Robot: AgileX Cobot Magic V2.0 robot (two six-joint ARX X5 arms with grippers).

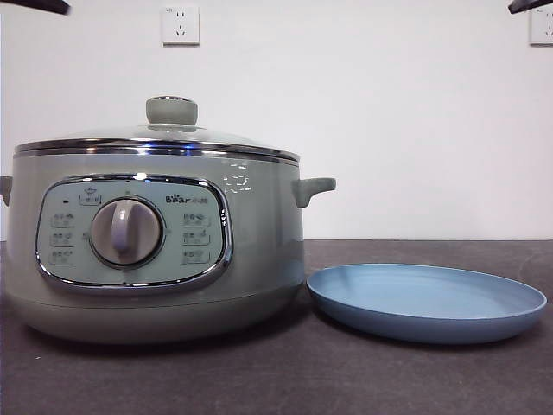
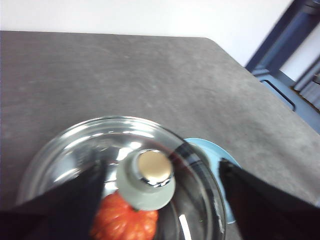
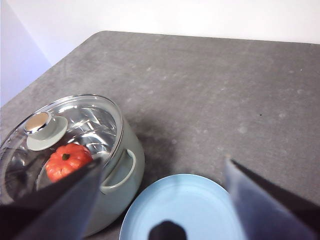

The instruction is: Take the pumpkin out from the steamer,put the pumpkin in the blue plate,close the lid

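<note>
- The steamer (image 1: 155,251) stands on the dark grey tabletop (image 1: 285,380) with the lid (image 1: 160,138) seated on its rim, chrome edge all round and the pale green knob (image 1: 171,111) on top.
- Through the glass, the pumpkin (image 3: 67,161) sits inside the steamer, orange-red with its dark stem up; from the left wrist view it shows just under the knob (image 2: 146,179).
- The blue plate (image 1: 428,303) lies flat just beside the steamer, on its handle side, close to the steamer's wall, and nothing lies in it.
- The left gripper (image 2: 160,220) hangs above the lid, its jaws spread wide, one on each side of the knob and clear of it; the pumpkin lies between and below them, under the glass.
- The right gripper (image 3: 160,220) hovers over the plate (image 3: 185,210), jaws well apart; the plate's far half lies between them, and the steamer (image 3: 112,185) sits beyond the jaw on that side.
- In the front view both arms show only as black tips at the top corners.
- The tabletop stretches bare and grey past both pairs of jaws to a rounded corner (image 2: 212,42); a white wall (image 1: 389,121) stands behind with a socket (image 1: 180,25) on it.
- A dark blue frame (image 2: 287,45) stands beyond the tabletop's edge in the left wrist view.
</note>
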